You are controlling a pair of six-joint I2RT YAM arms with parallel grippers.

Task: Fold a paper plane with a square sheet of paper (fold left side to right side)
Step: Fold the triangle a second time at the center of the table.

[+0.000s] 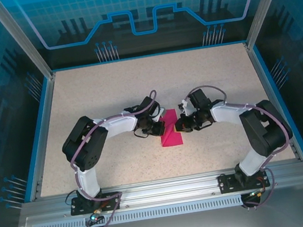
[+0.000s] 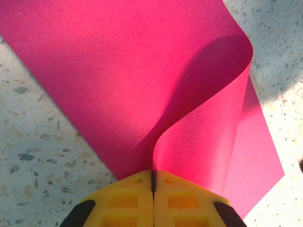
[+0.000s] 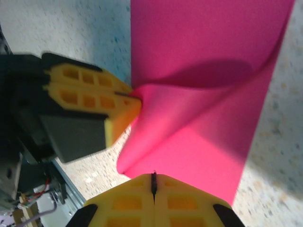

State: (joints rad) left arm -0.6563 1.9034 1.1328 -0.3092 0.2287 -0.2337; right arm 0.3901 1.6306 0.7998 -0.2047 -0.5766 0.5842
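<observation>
The square sheet of paper (image 1: 172, 134) is magenta-pink and lies mid-table between both grippers, partly folded over itself. In the left wrist view one edge of the paper (image 2: 118, 71) curls up off the table and runs into my left gripper (image 2: 153, 174), whose yellow fingers are shut on it. My left gripper (image 1: 158, 125) sits at the sheet's left side. The right wrist view has the left gripper (image 3: 135, 97) pinching the raised flap of the paper (image 3: 203, 47). My right gripper (image 3: 153, 176) is shut, its tips at the sheet's right edge, about midway along it. It stands at the sheet's right side (image 1: 179, 124).
The speckled beige table (image 1: 108, 91) has a blue raised rim (image 1: 43, 130) on its sides and a metal rail (image 1: 163, 189) along the near edge, where both arm bases are bolted. Transparent blue walls enclose the back and sides.
</observation>
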